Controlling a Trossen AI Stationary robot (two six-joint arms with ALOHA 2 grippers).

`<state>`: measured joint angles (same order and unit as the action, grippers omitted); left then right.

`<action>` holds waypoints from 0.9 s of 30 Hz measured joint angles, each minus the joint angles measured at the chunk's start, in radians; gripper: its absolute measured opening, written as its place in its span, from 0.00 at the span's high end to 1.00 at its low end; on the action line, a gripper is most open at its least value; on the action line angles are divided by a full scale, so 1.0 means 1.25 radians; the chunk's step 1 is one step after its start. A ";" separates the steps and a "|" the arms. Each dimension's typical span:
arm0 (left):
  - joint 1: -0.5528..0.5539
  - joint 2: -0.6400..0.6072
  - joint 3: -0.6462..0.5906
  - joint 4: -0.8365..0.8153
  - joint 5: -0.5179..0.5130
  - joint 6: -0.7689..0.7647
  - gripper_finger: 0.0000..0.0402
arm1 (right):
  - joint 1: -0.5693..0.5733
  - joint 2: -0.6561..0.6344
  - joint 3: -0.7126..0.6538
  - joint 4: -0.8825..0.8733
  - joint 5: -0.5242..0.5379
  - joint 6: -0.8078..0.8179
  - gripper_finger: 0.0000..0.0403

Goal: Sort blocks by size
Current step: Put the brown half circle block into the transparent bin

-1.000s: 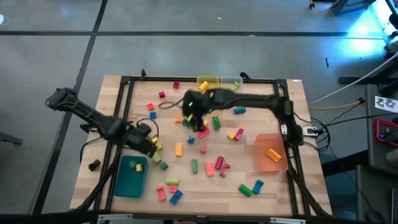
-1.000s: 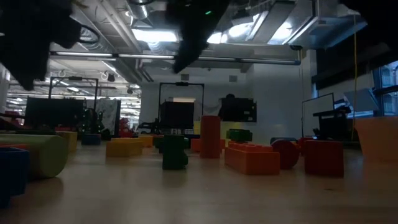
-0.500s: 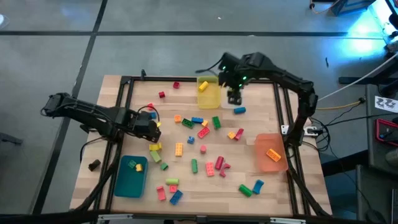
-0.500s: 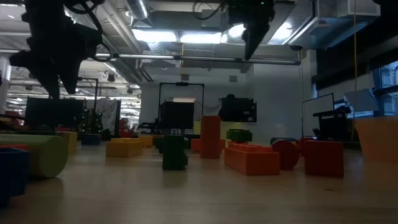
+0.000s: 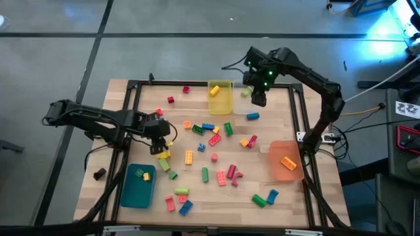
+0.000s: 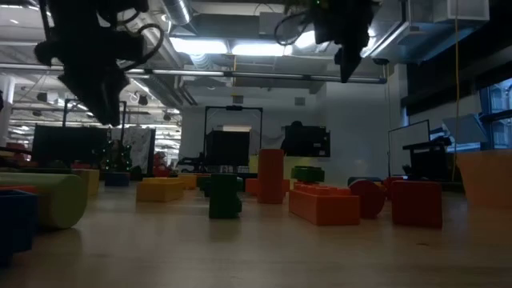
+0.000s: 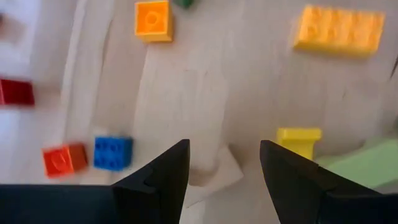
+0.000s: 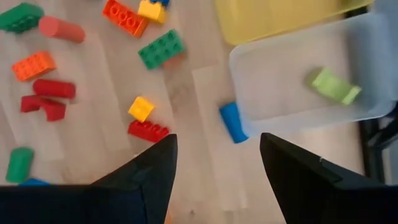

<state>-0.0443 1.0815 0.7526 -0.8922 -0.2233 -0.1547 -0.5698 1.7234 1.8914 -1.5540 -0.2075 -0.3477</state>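
Note:
Many small blocks (image 5: 203, 154) in red, yellow, green, blue, orange and pink lie scattered on the wooden table. My left gripper (image 5: 163, 141) hangs open and empty over the left-middle of the table; its wrist view (image 7: 224, 168) shows bare wood between its fingers, with a small yellow block (image 7: 299, 139) and a blue block (image 7: 113, 152) nearby. My right gripper (image 5: 258, 98) is open and empty above the near edge of the clear bin (image 8: 311, 74) at the far side. A light green block (image 8: 333, 86) lies inside that bin.
A yellow bin (image 5: 220, 97) stands beside the clear bin (image 5: 244, 88) at the far edge. A teal bin (image 5: 139, 185) holding blocks stands near left, an orange bin (image 5: 286, 159) holding an orange block at the right. A dark frame (image 5: 131, 98) borders the table.
My right gripper has risen from the blocks at the table's middle and swung toward the far right, ending over the clear bin. My left gripper has gone a little toward the far edge, away from the teal bin.

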 joint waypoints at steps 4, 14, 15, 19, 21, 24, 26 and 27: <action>0.011 0.001 -0.013 0.020 0.049 0.037 0.54 | 0.015 -0.011 -0.065 0.001 -0.026 0.002 0.42; 0.012 0.006 -0.012 0.092 0.067 0.034 0.54 | 0.072 -0.038 -0.230 0.051 -0.039 0.002 0.42; 0.013 0.009 -0.012 0.124 0.066 0.030 0.54 | 0.079 -0.038 -0.243 0.061 -0.039 0.003 0.42; 0.041 0.026 -0.011 0.192 0.069 -0.036 0.54 | 0.108 -0.038 -0.282 0.110 -0.039 0.028 0.42; 0.060 0.042 -0.011 0.165 0.071 -0.090 0.54 | 0.123 -0.038 -0.294 0.112 -0.039 0.042 0.42; 0.081 0.075 -0.011 0.090 0.104 -0.144 0.54 | 0.145 -0.038 -0.307 0.106 -0.039 0.042 0.42; 0.087 0.101 -0.011 0.046 0.118 -0.160 0.54 | 0.157 -0.038 -0.311 0.094 -0.039 0.038 0.42; 0.089 0.116 -0.011 0.037 0.120 -0.163 0.54 | 0.161 -0.038 -0.311 0.090 -0.039 0.030 0.42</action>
<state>0.0669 1.2267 0.7383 -0.8460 -0.0734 -0.3585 -0.3683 1.6756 1.5026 -1.4412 -0.2558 -0.3099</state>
